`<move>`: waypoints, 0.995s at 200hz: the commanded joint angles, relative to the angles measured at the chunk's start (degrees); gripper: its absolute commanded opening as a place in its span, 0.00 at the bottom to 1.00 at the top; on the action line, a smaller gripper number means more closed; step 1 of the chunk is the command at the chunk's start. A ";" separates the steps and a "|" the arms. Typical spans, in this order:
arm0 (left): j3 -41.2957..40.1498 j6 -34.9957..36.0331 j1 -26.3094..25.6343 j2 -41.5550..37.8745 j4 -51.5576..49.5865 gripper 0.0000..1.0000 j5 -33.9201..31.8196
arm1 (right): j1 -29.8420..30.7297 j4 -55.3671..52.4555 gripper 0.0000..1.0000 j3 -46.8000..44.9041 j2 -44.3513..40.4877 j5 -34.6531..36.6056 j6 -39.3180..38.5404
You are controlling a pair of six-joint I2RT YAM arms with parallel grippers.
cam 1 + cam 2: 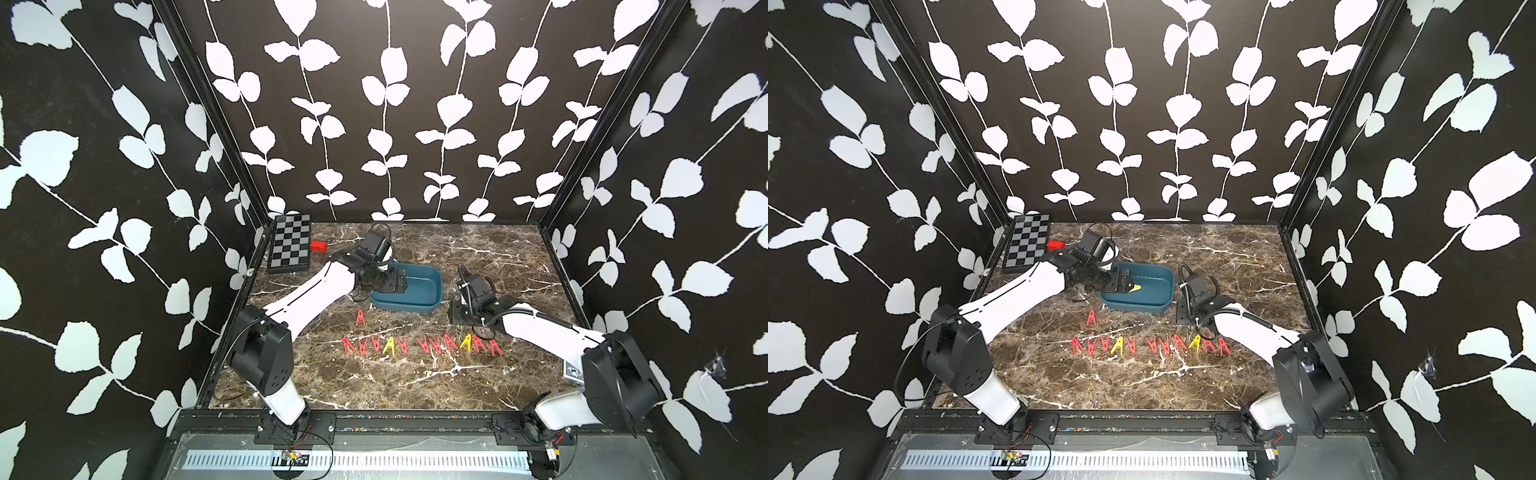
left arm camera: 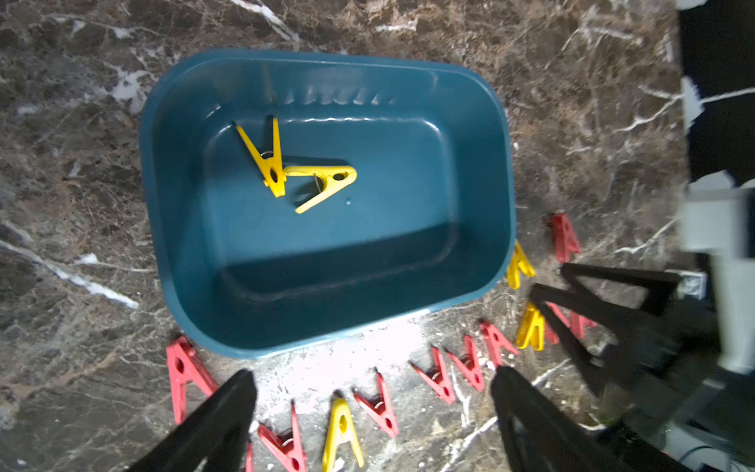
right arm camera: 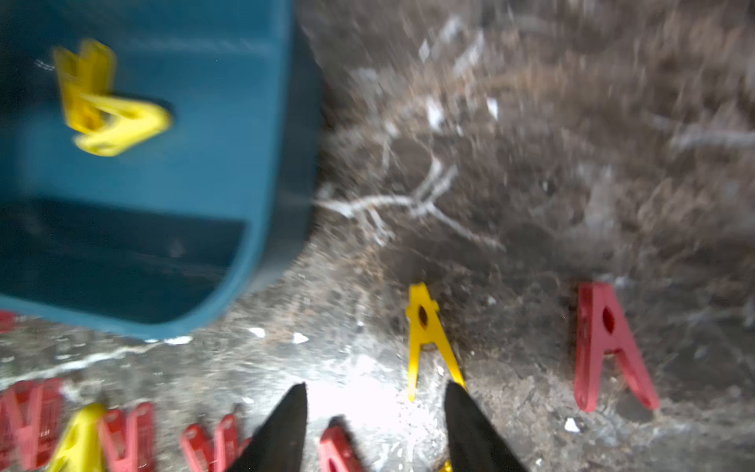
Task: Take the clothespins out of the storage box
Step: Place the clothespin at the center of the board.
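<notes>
Where freed clothespins (image 1: pixel 390 341) lie: on the desk (image 1: pixel 415 386), rowed parallel to its front edge; two red stragglers and a yellow one sit behind the row.
Right arm: my right end effector (image 3: pixel 376 386) hangs low near the box's right end, behind the row, fingers apart, gripping nothing; a yellow peg (image 3: pixel 420 300) lies just beside one finger.
Mid-desk: the storage box (image 2: pixel 171 204) sits behind the row with two yellow pegs (image 2: pixel 314 171) inside, touching each other.
Left arm: my left end effector (image 2: pixel 374 372) is spread wide and empty above the box's left end.
Risk: I judge the touching pair may lift together or skid; a low approach could clip the rim and shove the box into the row.
</notes>
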 commanded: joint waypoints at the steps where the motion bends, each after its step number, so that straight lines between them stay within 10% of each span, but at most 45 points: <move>1: 2.98 0.37 -0.10 1.94 -3.06 0.83 -2.64 | 0.08 -0.98 0.66 2.90 -1.25 -1.45 -2.06; 43: 7.86 -0.82 0.37 7.39 -5.94 0.63 -6.47 | -0.03 0.02 0.99 6.95 -1.16 -4.68 -3.16; 138: 20.20 -0.34 4.19 21.05 -10.11 0.34 -9.79 | -0.63 -0.22 0.99 13.84 0.04 -7.44 -5.01; 199: 26.44 -0.60 4.38 28.62 -14.51 0.32 -12.59 | -0.74 -0.26 0.99 15.98 1.60 -8.28 -5.55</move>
